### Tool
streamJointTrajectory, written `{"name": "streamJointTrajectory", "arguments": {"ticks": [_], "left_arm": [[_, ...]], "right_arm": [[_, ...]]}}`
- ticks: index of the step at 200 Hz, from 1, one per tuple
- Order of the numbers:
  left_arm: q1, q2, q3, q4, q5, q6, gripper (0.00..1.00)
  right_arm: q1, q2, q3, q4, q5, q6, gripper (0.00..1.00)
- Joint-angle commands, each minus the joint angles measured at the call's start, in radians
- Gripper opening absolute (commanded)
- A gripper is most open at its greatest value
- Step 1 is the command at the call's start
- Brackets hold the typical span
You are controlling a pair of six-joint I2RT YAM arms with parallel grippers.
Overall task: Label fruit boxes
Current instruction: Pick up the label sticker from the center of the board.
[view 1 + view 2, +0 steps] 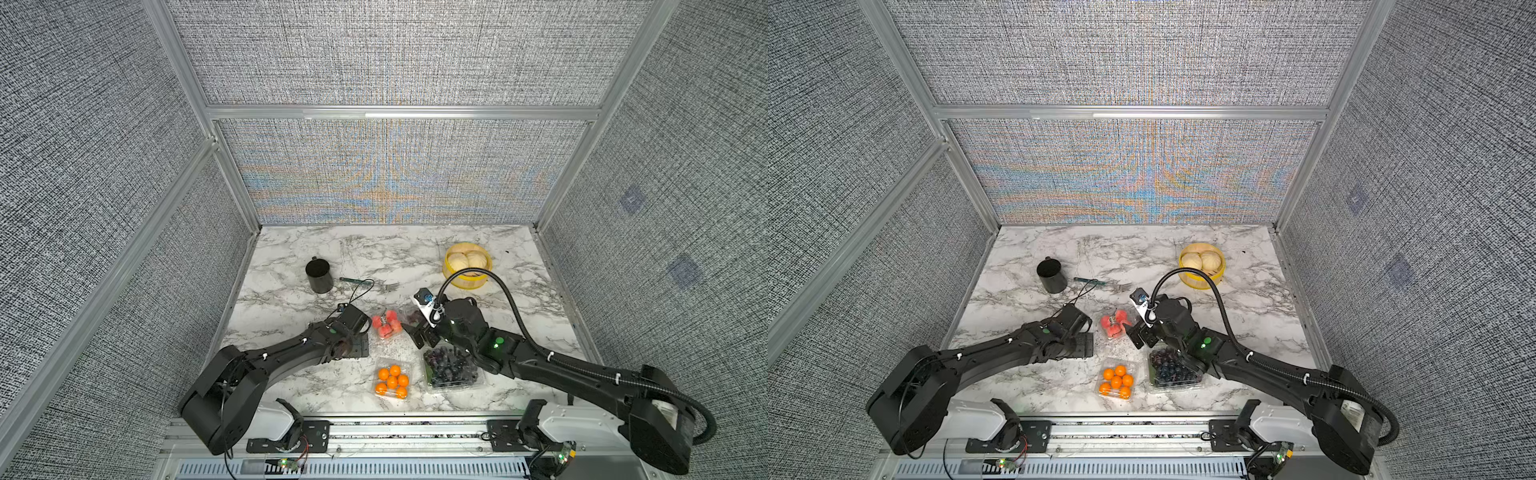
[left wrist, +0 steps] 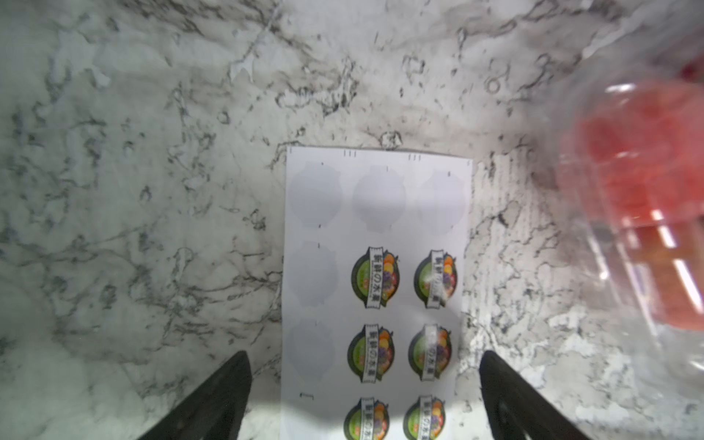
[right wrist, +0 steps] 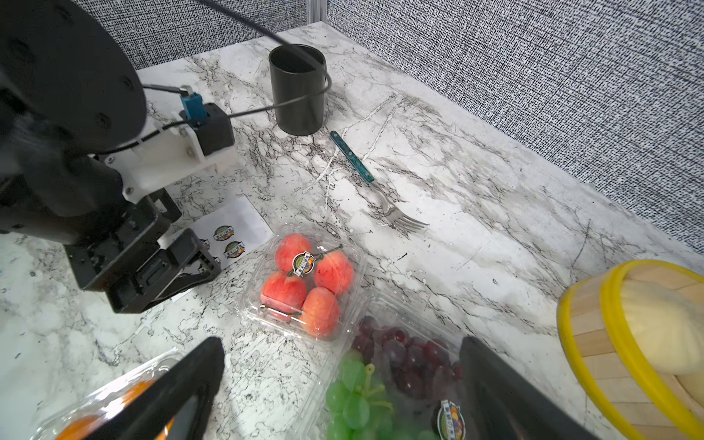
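Observation:
Four clear fruit boxes lie at mid-table. The red-fruit box (image 1: 386, 326) (image 3: 304, 285) carries a round label on its lid. The red-green grape box (image 3: 388, 373) also shows a label and lies mostly under my right arm in both top views. Nearer the front are the orange-ball box (image 1: 392, 381) and the dark grape box (image 1: 451, 368). My left gripper (image 2: 365, 396) (image 1: 358, 345) hangs open, pointing down over a white sticker sheet (image 2: 377, 289) with several printed labels. My right gripper (image 3: 343, 388) (image 1: 419, 336) is open above the red-green grape box, holding nothing.
A black cup (image 1: 319, 275) stands at the back left, with a fork (image 3: 373, 183) lying beside it. A yellow bamboo steamer (image 1: 467, 266) with pale buns sits at the back right. Panel walls close in three sides of the marble table (image 1: 291, 299).

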Motion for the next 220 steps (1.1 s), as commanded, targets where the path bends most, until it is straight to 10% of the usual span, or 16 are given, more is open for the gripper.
{"name": "streamJointTrajectory", "arguments": {"ticks": [1,220], "left_arm": [[0.0,0.029,0.002,-0.015,0.01,0.015,0.95],[-0.023,0.084,0.101,-0.072,-0.008,-0.023,0.3]], "right_arm": [[-0.001,-0.011,-0.006,0.019,0.004,-0.002,0.99],[-0.007,-0.026,0.01,-0.028,-0.124,0.084,0.97]]}}
